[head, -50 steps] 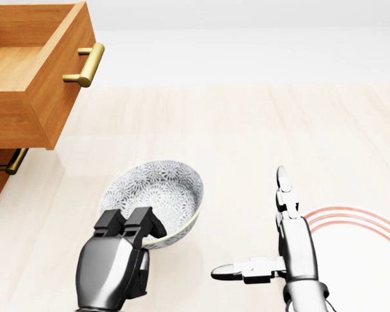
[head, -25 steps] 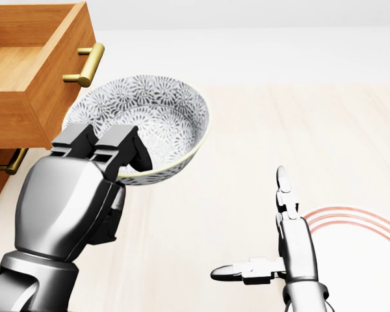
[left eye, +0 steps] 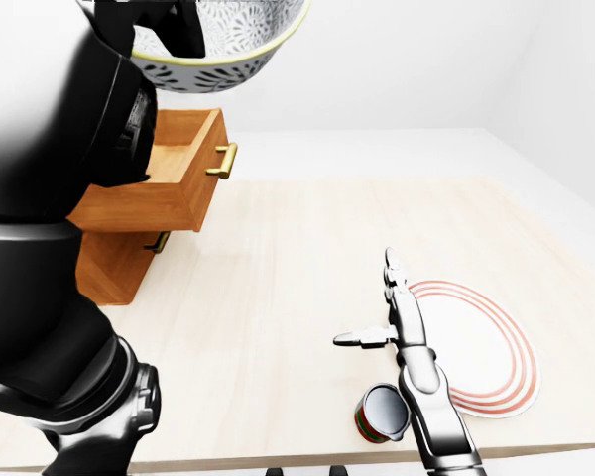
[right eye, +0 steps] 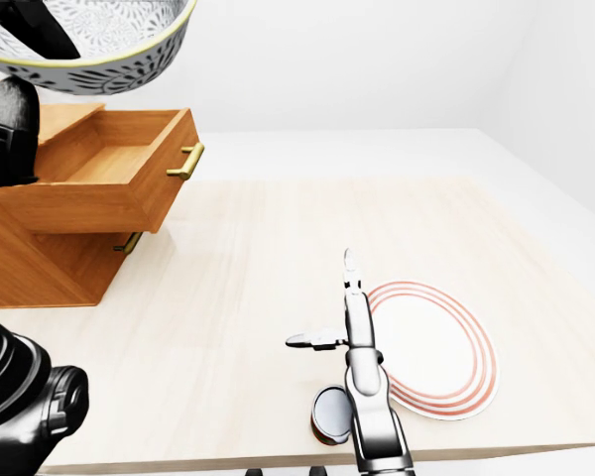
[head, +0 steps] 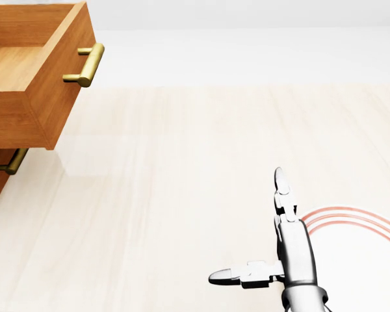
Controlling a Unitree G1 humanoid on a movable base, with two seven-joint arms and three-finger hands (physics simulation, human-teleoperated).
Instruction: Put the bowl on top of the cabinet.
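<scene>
The patterned grey-and-white bowl (left eye: 228, 45) is held high at the top of the left-eye view, above the wooden cabinet (right eye: 50, 258). My left hand (left eye: 164, 22) is shut on the bowl's rim, and its dark arm fills the left of that view. The bowl also shows at the top left of the right-eye view, over the cabinet's top (right eye: 67, 117). The head view shows neither the bowl nor the left hand. My right hand (head: 246, 225) hovers open and empty over the table, fingers spread.
The cabinet's upper drawer (head: 32, 71) stands pulled out, brass handle (head: 86, 64) toward the table's middle. A white plate (left eye: 491, 347) with red rings lies right of my right hand. A small can (left eye: 382, 412) stands near the table's bottom edge.
My left hand has lifted the bowl from the table straight up past the drawer and out of the head view's top. The right hand has barely moved.
</scene>
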